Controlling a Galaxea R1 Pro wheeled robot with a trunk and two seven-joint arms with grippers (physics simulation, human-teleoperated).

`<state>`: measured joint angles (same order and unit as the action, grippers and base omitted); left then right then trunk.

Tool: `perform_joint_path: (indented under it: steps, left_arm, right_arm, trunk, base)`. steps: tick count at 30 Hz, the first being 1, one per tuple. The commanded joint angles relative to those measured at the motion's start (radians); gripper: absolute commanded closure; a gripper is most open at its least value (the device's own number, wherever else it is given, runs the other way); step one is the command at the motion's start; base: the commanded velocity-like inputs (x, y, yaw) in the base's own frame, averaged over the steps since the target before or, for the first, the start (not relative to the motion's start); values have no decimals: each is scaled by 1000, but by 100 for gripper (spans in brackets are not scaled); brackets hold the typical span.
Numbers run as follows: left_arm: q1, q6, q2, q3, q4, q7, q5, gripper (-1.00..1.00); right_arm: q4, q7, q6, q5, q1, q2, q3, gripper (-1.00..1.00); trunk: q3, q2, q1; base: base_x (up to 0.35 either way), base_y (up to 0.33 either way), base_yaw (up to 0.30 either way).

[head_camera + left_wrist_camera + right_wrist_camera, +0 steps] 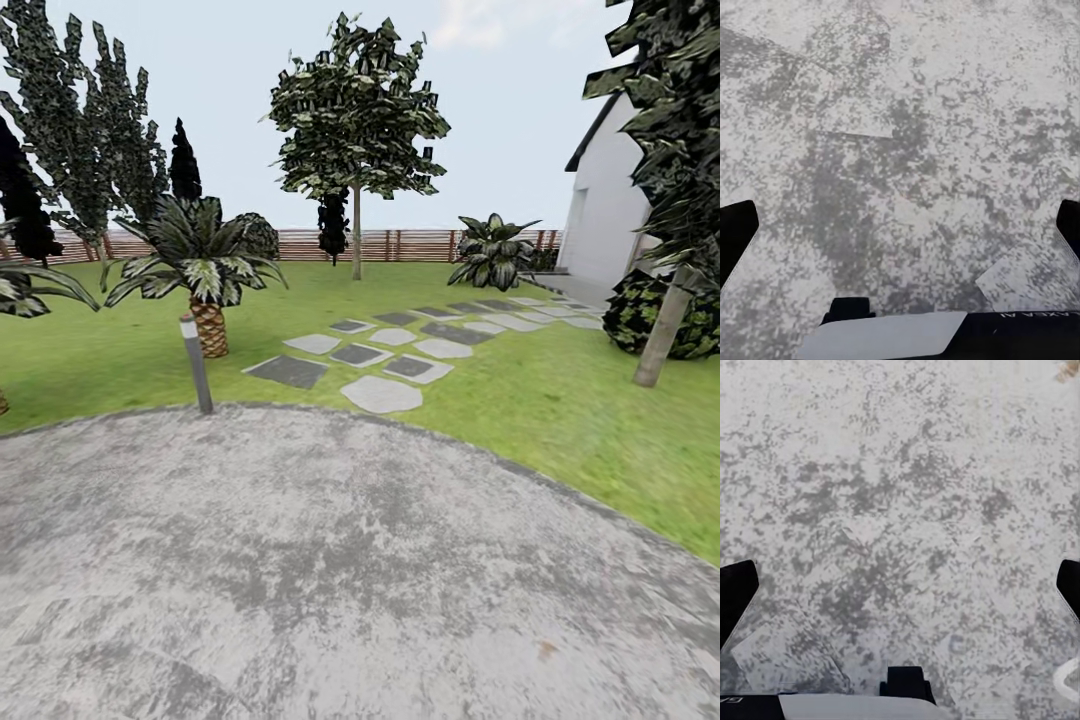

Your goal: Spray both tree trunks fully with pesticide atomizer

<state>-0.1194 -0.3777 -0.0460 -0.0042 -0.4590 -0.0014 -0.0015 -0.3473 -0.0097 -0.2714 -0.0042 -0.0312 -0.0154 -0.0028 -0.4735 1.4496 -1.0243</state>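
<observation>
Ahead, 2 trees (pixel 355 130), right trunk (pixel 663 330) crown cropped, left claw (pixel 900 232) and right claw (pixel 900 592) spread wide, empty.

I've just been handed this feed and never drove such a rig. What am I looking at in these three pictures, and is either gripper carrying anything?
It is a simulated wheeled robot with two arms. The big picture comes from its head camera: a round grey stone patio, lawn, stepping stones, a short lamp post, a palm, a fence, and two trees with straight bare trunks, one far across the lawn and one at the right. The other two pictures come from cameras on the wrists, looking along the fingers at the patio stone. The left gripper and the right gripper both have their dark fingers spread wide, with nothing between them.
</observation>
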Motion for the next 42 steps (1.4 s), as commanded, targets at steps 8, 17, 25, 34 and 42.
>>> perform_joint_path:
  steps: [8, 17, 25, 34, 42]
  left_arm:
    - [0, -1, 0, 0, -1, 0, 0, -100]
    - [0, -1, 0, 0, -1, 0, 0, -100]
    - [0, -1, 0, 0, -1, 0, 0, -100]
    - [0, -1, 0, 0, -1, 0, 0, -100]
    - [0, -1, 0, 0, -1, 0, 0, -100]
  right_arm:
    - [1, -1, -3, 0, 0, 0, 0, -100]
    - [1, -1, -3, 0, 0, 0, 0, -100]
    - [1, -1, -3, 0, 0, 0, 0, -100]
    - [1, -1, -3, 0, -1, 0, 0, -100]
    - [1, -1, -3, 0, 0, 0, 0, -100]
  trunk:
    - [-1, 0, -1]
    - [-1, 0, -1]
    - [-1, 0, -1]
    - [-1, 0, -1]
    - [-1, 0, -1]
  base:
    - [350, 0, 0]
    - [350, 0, 0]
    - [350, -33, 0]
    - [350, -34, -121]
    - [350, 14, -290]
